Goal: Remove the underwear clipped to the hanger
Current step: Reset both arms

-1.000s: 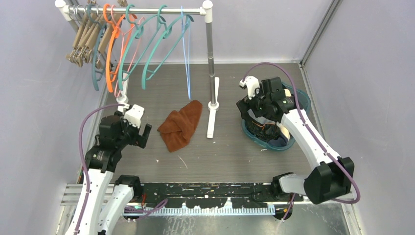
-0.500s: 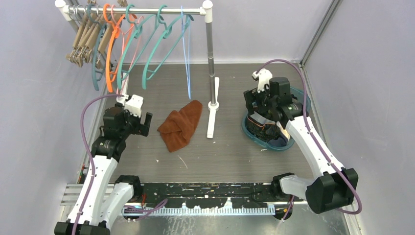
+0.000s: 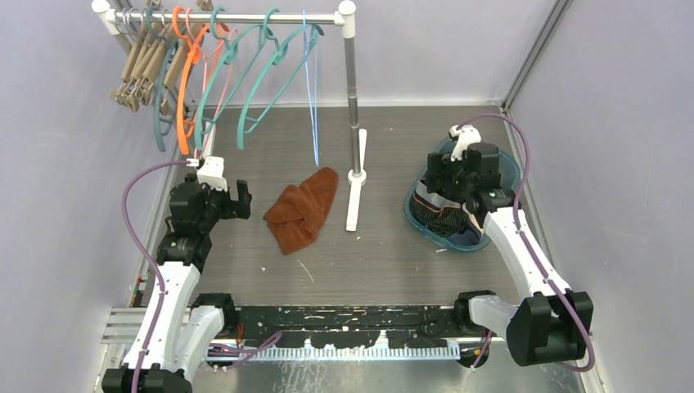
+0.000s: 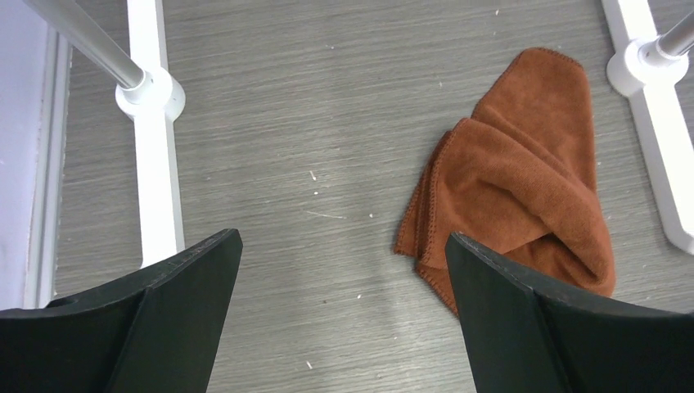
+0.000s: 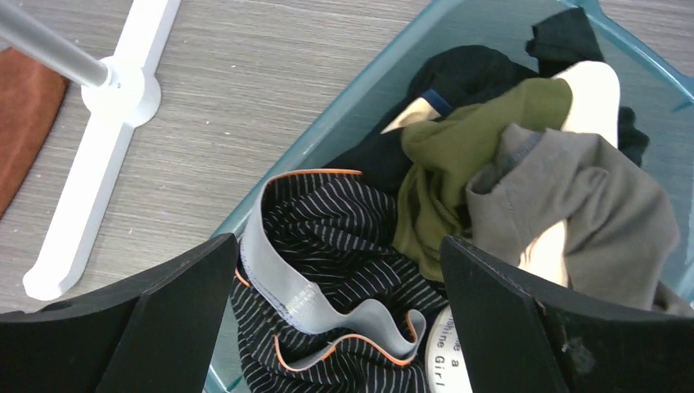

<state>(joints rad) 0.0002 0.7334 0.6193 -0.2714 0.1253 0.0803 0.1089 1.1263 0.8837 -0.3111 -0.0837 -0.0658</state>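
I see a robot test cell in a lab: plain lilac panel walls close in the grey wood-grain tabletop, and a black metal mounting rail runs along its near edge.

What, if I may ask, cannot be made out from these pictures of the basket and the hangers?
- Top view: the right hand covers most of the basket, hiding much of its underwear.
- Right wrist view: the waistband lettering is cut off by the bottom edge.
- Top view: the tan clip hangers are too small and bunched to read their clips.
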